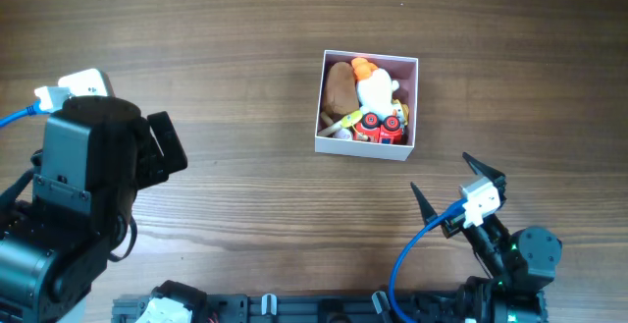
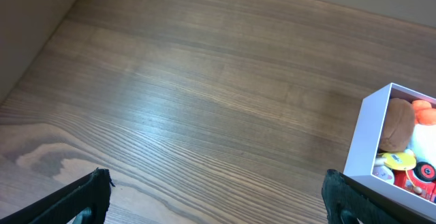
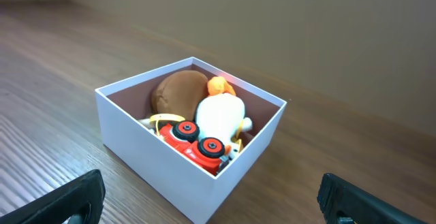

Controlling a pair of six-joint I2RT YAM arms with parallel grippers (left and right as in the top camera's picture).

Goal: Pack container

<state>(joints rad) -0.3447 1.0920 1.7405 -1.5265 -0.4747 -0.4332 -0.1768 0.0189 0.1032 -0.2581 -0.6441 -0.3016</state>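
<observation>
The container [image 1: 362, 146] is a square white-walled box with a dusty pink inside, standing right of the table's middle. It holds a brown plush [image 1: 340, 85], a white and orange plush [image 1: 374, 87], a red toy vehicle [image 1: 383, 127] and a small yellow toy. It also shows in the right wrist view [image 3: 163, 157] and at the right edge of the left wrist view [image 2: 368, 142]. My left gripper [image 2: 218, 200] is open and empty over bare table at the left. My right gripper [image 1: 453, 186] is open and empty, below and right of the container.
A wood-grain table [image 1: 226, 48] fills the view. The left arm's black body [image 1: 88, 186] sits at the left edge. A blue cable [image 1: 417, 240] runs along the right arm near the front edge.
</observation>
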